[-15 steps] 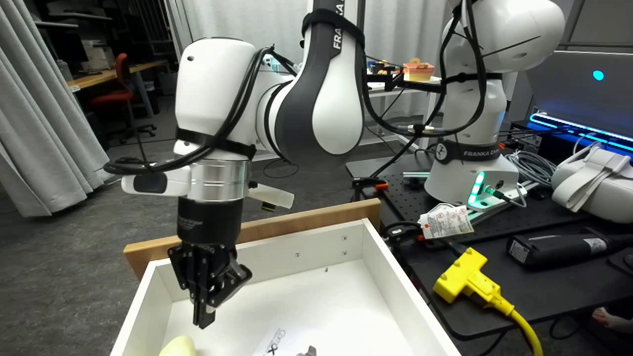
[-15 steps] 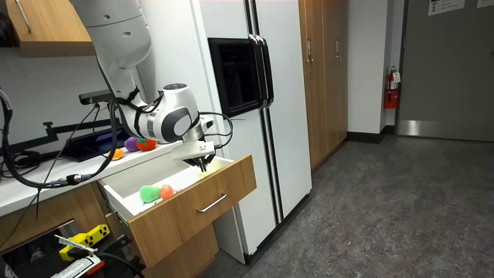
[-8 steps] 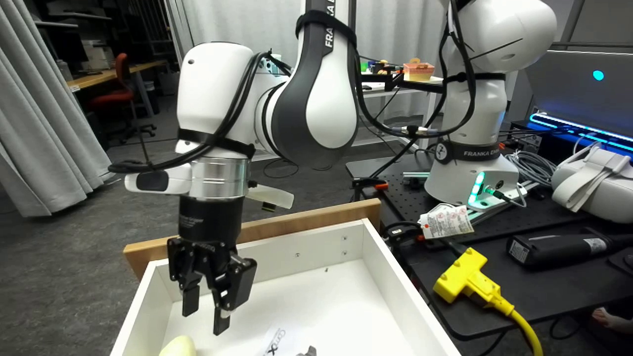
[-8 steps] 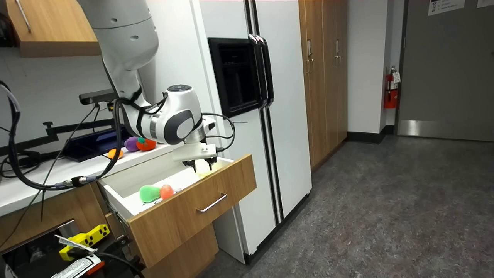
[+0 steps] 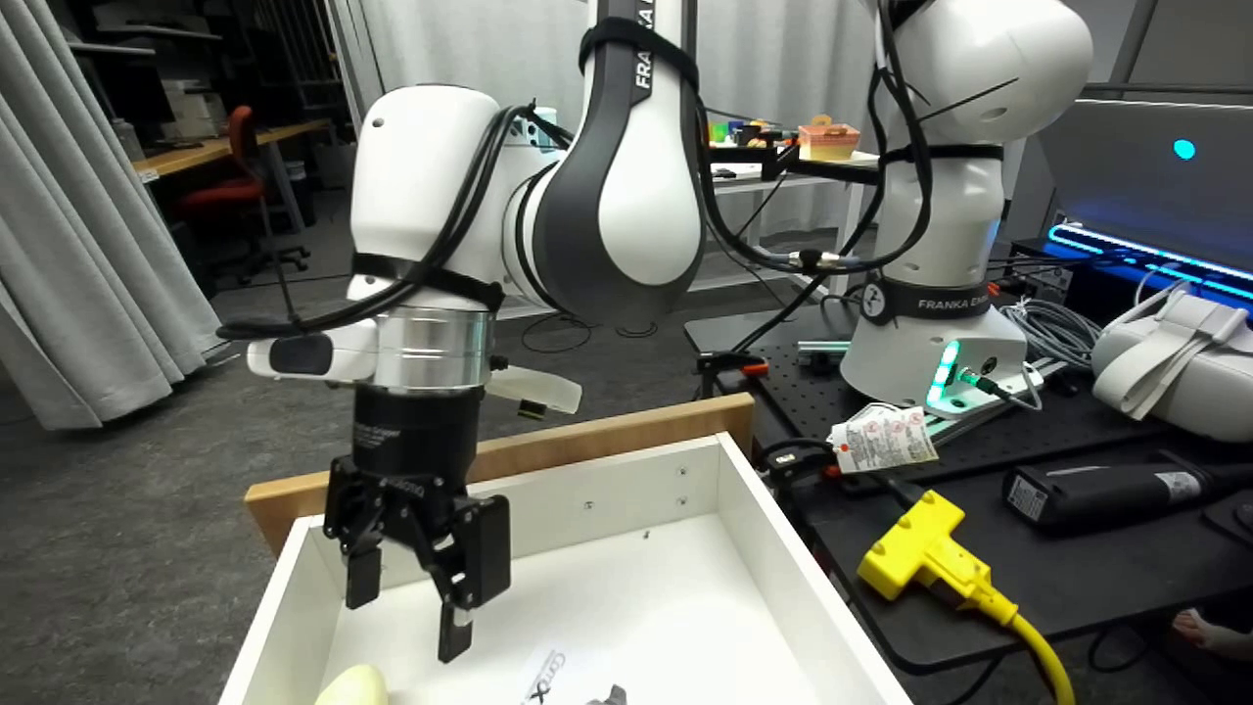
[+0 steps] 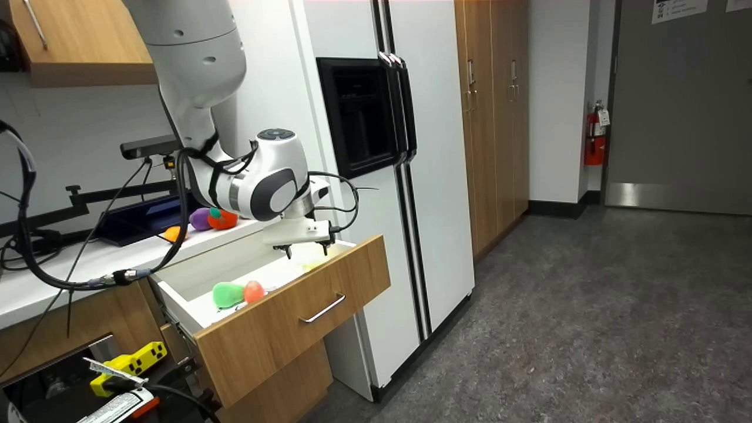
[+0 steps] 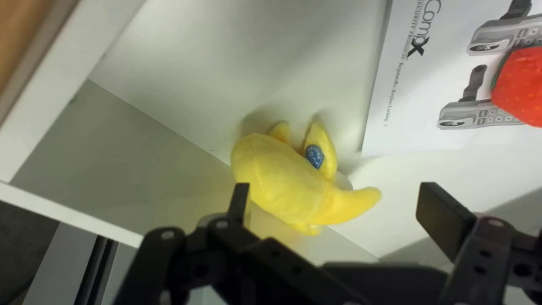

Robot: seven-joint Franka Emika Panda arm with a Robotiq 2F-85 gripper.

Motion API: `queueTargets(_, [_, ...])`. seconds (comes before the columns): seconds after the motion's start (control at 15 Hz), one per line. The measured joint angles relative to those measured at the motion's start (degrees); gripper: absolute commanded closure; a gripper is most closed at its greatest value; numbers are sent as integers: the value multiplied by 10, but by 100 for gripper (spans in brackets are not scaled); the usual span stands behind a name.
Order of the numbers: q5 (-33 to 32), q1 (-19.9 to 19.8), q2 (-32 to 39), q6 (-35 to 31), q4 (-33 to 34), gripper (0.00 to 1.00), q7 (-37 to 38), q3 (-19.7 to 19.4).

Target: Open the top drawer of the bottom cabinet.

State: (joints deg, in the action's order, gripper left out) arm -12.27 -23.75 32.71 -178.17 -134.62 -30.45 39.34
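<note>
My claw (image 5: 409,605) hangs pointing down over the top drawer (image 5: 783,568), which stands pulled out beneath it, and my two fingers (image 5: 362,578) are spread well apart. The wrist view shows what lies below them: a yellow plush toy (image 7: 279,178) beside the drawer's side wall (image 7: 127,156), with a blue sticker (image 7: 314,156) on one lobe, where an exterior view catches only a pale end of it. In my wrist view a finger overlaps its edge, and I cannot say whether they touch. Beyond my fingers, that view also gives me the CompX leaflet (image 7: 387,114) with a red strawberry (image 7: 521,87) lying on it. Only an exterior view adds a green pear (image 6: 228,294), farther from my claw, and the slim metal handle (image 6: 323,309) on the drawer's front board (image 6: 252,341). That board is light wood with a clear grain; the walls are smooth, white and straight-edged. The toy is rounded and seamed, tapering to a blunt hooked tip; the strawberry bulges, speckled with pale dots; my finger pads (image 7: 442,218) are blocky and matte black.
</note>
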Motion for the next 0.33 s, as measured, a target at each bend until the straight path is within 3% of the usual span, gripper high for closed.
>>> queueTargets(0.33, [0, -2, 3, 0, 0, 0, 0, 3])
